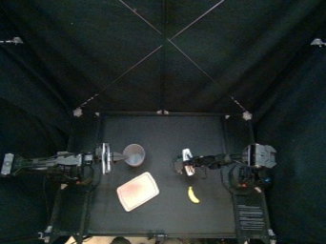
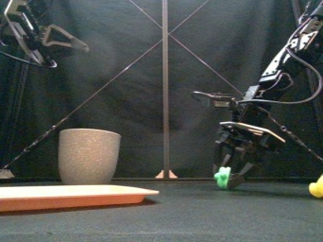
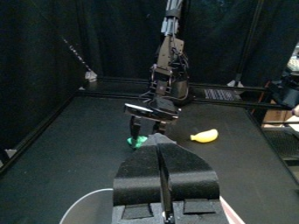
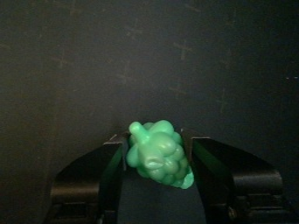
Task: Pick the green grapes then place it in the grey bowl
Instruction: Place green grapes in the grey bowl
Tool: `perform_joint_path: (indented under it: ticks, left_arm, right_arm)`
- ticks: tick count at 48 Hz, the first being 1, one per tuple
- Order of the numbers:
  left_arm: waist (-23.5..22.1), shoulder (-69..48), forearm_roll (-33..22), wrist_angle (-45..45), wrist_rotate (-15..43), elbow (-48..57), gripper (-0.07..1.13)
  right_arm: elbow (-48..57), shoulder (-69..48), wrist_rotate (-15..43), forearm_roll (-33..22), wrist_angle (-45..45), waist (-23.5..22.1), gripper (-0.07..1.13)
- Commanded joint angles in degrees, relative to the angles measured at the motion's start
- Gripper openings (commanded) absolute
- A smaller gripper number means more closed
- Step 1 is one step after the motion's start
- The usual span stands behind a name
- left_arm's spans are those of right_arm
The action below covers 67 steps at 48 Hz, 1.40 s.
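Note:
The green grapes (image 4: 158, 156) sit between the jaws of my right gripper (image 4: 160, 166), which is shut on them. In the front view the grapes (image 2: 224, 177) hang at the fingertips of the right gripper (image 2: 232, 171), right at the table surface; whether they touch it I cannot tell. The grey speckled cup (image 2: 90, 156) stands upright well to the left of them, seen from above as the grey cup (image 1: 133, 153). My left gripper (image 3: 163, 179) hangs shut and empty well above the cup's rim (image 3: 84, 208). In the left wrist view the grapes (image 3: 138, 137) appear under the right arm.
A flat pink tray (image 1: 137, 193) lies in front of the cup, near the table's front. A yellow banana toy (image 1: 193, 194) lies to the tray's right, in front of the right gripper (image 1: 189, 163). The left arm (image 1: 71, 163) stays at the table's left side.

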Motion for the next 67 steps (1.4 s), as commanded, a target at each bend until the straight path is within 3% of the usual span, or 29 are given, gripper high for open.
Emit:
perform_joint_path:
  ticks: [1, 20, 28, 40, 67]
  left_arm:
    - [0.18, 0.09, -0.53, -0.35, -0.18, -0.70, -0.01]
    - [0.53, 0.09, -0.79, -0.62, 0.18, -0.44, -0.01]
    - [1.67, 0.00, -0.88, -0.62, 0.18, 0.18, -0.01]
    - [2.20, 0.00, -0.88, -0.35, 0.09, 0.35, -0.01]
    - [2.11, 0.09, -0.88, 1.58, 0.09, 0.70, -0.01]
  right_arm:
    - [-1.05, -0.97, 0.18, 0.35, -0.26, -0.09, 0.72]
    - [-12.83, -4.39, -0.18, -1.23, 1.32, 1.14, 0.72]
    - [-20.13, -3.69, 0.00, -2.37, -1.93, 1.93, 0.72]
    - [-30.76, 4.13, 0.18, -2.46, -10.81, 2.55, 0.72]
    - [-48.25, 22.24, 0.70, 3.78, -7.21, 3.96, 0.72]
